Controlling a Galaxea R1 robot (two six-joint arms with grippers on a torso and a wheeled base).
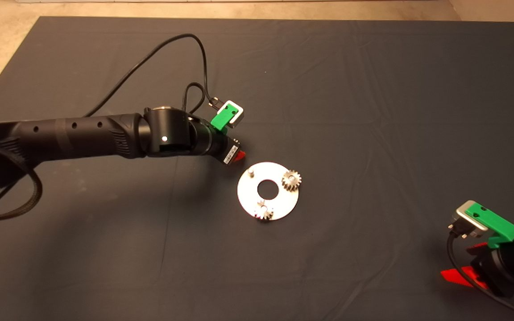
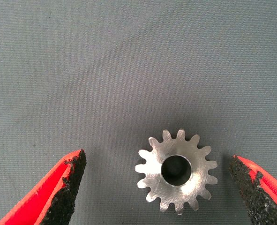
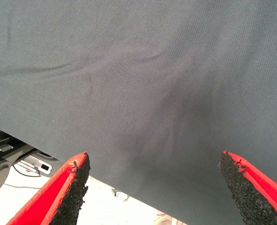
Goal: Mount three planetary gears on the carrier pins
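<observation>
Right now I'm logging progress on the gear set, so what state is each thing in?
Carrier disc: flat on the mat.
Bare pin: upright, no gear on it.
Far-side gear: seated on its pin.
Near-side gear: seated on its pin.
Third gear: flat on the mat, between the open fingers, untouched.
Left claw: open, beside the disc.
Right claw: open, parked at the mat's edge.

Head camera looks down on the whole mat (image 1: 373, 89); each wrist camera faces that same mat (image 2: 129, 70) closely, past its jaws.
</observation>
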